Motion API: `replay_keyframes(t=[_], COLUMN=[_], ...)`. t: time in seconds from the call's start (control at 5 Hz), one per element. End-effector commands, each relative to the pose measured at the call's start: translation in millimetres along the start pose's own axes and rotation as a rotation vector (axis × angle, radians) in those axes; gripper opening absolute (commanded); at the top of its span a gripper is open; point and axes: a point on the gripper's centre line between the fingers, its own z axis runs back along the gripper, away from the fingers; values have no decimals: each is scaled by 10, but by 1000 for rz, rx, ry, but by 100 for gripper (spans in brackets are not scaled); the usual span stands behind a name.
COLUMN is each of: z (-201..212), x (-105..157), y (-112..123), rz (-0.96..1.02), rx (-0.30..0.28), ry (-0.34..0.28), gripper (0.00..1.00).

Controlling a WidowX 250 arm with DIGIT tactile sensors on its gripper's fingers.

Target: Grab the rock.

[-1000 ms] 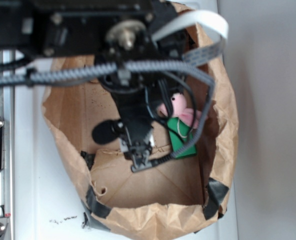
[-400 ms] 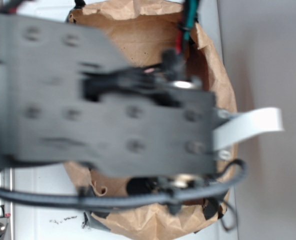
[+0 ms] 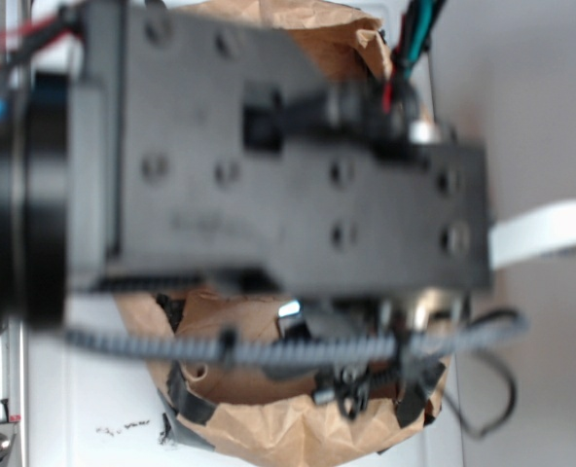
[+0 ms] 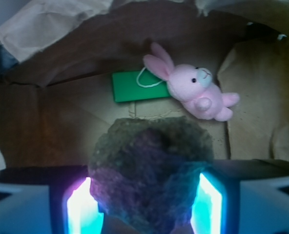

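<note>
In the wrist view the rock [image 4: 152,156], a rough speckled grey-brown chunk, fills the space between my two glowing pads [image 4: 81,204]. My gripper [image 4: 144,197] is shut on the rock, with a pad pressed against each of its sides. It hangs above the brown paper floor of the bag [image 4: 51,126]. In the exterior view the blurred black arm [image 3: 269,165] covers most of the bag [image 3: 269,428], and the rock is hidden there.
A pink plush bunny [image 4: 193,90] lies on the bag floor beyond the rock, beside a green rectangular block [image 4: 134,87]. Crumpled paper walls [image 4: 47,24] rise all around. A white ribbon cable [image 3: 546,232] sticks out to the right of the arm.
The arm has swung across the exterior camera, now hiding the bunny, the green block and the bag's inside. A second ago the gripper was at about the same height.
</note>
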Motion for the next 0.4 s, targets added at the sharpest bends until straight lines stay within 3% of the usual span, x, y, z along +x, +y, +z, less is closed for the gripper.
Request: replay_keyframes(t=[0.0,0.2], z=[189,164], x=[67,-88], y=[186,213], rz=[-2,-59], rx=[-58,-91], ry=[-99,-168], gripper=[0,0])
